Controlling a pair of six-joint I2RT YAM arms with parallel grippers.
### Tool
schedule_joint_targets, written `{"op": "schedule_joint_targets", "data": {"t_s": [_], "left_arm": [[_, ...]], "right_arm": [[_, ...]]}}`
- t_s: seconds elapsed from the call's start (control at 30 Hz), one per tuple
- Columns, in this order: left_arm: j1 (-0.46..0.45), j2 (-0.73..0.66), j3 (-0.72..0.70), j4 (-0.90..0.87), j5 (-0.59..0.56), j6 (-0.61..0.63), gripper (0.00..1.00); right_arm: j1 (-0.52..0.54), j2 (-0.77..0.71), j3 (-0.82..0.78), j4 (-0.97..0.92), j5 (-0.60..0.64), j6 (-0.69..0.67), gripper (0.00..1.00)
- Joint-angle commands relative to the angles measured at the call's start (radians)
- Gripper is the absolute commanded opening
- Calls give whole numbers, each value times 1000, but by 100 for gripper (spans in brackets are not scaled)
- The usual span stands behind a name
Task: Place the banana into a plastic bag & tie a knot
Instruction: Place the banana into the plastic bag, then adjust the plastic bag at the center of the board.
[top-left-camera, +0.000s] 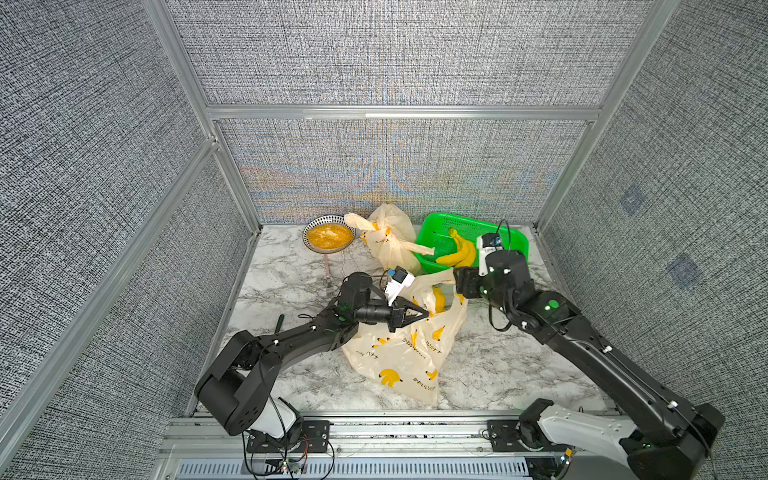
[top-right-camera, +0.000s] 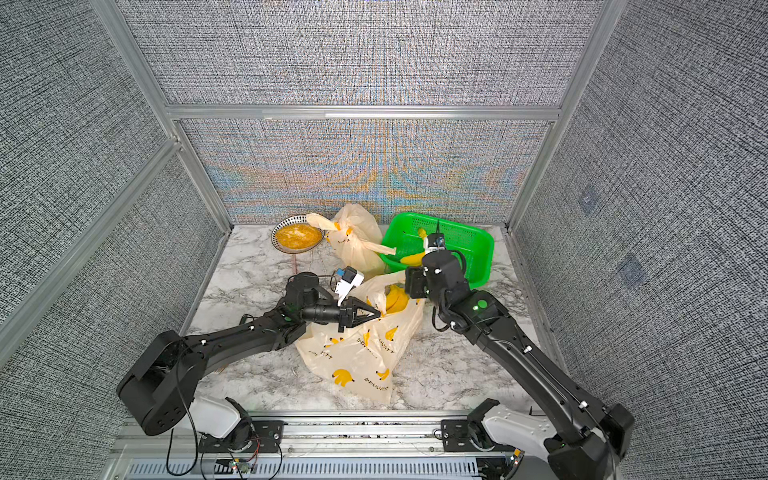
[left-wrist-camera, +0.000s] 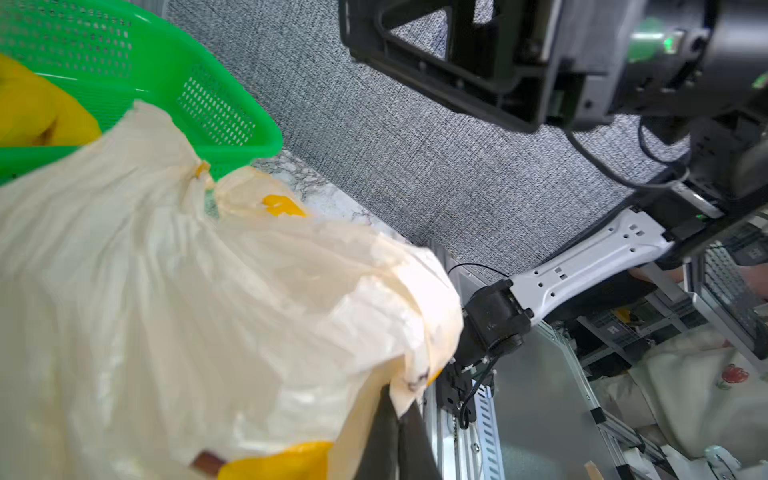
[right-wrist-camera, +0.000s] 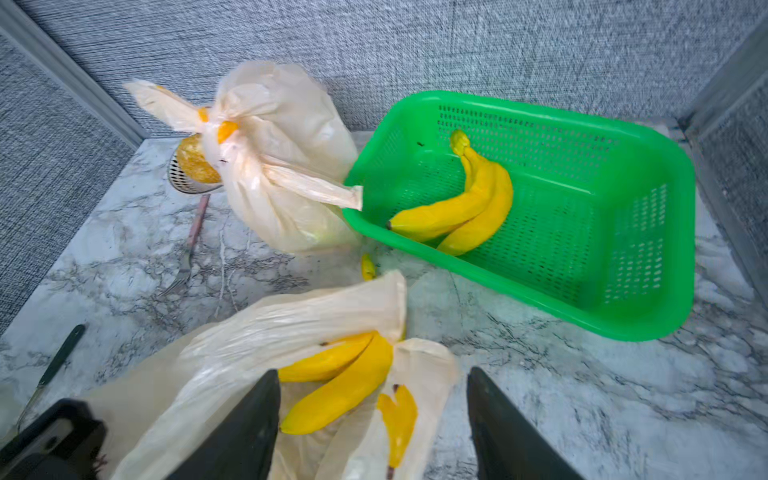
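Left gripper (top-left-camera: 420, 313): jaws clenched on the bag's rim, propping the mouth up. In the wrist view, film is pinched between the fingers (left-wrist-camera: 386, 419).

Right gripper (right-wrist-camera: 372, 372): jaws wide apart, empty, poised just above the bag mouth.

Banana (right-wrist-camera: 345, 386): lies inside the bag (top-left-camera: 409, 357), yellow showing at the opening.

Bag: sprawls mid-table, handles loose and untied.

Further back: basket (right-wrist-camera: 540, 109) with another bunch (right-wrist-camera: 465, 208) in it, and a tied bag (right-wrist-camera: 286, 166) just beside the basket.

Judgement: placing looks done and the knot is not begun. Left to do: gather both handles, cross them, pull tight.
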Motion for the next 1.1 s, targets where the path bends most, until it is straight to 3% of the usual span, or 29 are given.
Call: {"op": "schedule_joint_targets", "data": {"t_s": [0.0, 0.13, 0.2, 0.33, 0.37, 0.47, 0.57, 0.63, 0.7, 0.73, 0.77, 0.9, 0.93, 1.0, 1.07], "left_arm": [[6, -21, -4, -136, -78, 90, 0], [11, -18, 23, -310, -216, 150, 0], [11, -3, 38, -371, -261, 171, 0], [11, 37, 61, -407, -265, 188, 0], [11, 46, 67, -406, -261, 186, 0], [11, 73, 79, -400, -255, 189, 0], [11, 84, 87, -397, -249, 188, 0], [11, 84, 90, -396, -250, 189, 0], [13, 86, 93, -404, -266, 192, 0], [13, 91, 97, -406, -270, 193, 0], [13, 99, 106, -409, -278, 192, 0], [15, 153, 240, -548, -325, 212, 3], [16, 148, 269, -590, -352, 214, 13], [14, 97, 306, -652, -414, 207, 55], [13, 27, 326, -702, -428, 205, 74]], "right_arm": [[-133, 48, -45, 78, -214, -3, 72], [-255, 175, -115, 218, -384, 18, 72], [-297, 264, -127, 262, -531, 15, 72], [-289, 364, -167, 350, -726, 26, 90], [-275, 378, -180, 380, -742, 34, 97], [-243, 459, -146, 375, -728, 41, 98], [-209, 552, -82, 322, -610, 18, 97], [-199, 585, -61, 305, -557, 5, 72], [-192, 567, -55, 299, -502, -2, 26], [-185, 543, -54, 298, -475, -3, 8], [-178, 508, -54, 305, -446, -7, 0], [-145, 389, -31, 294, -380, -27, 0], [-144, 382, -22, 271, -399, -31, 0], [-123, 347, -51, 257, -425, -33, 0], [-95, 305, -122, 259, -425, -19, 0]]}}
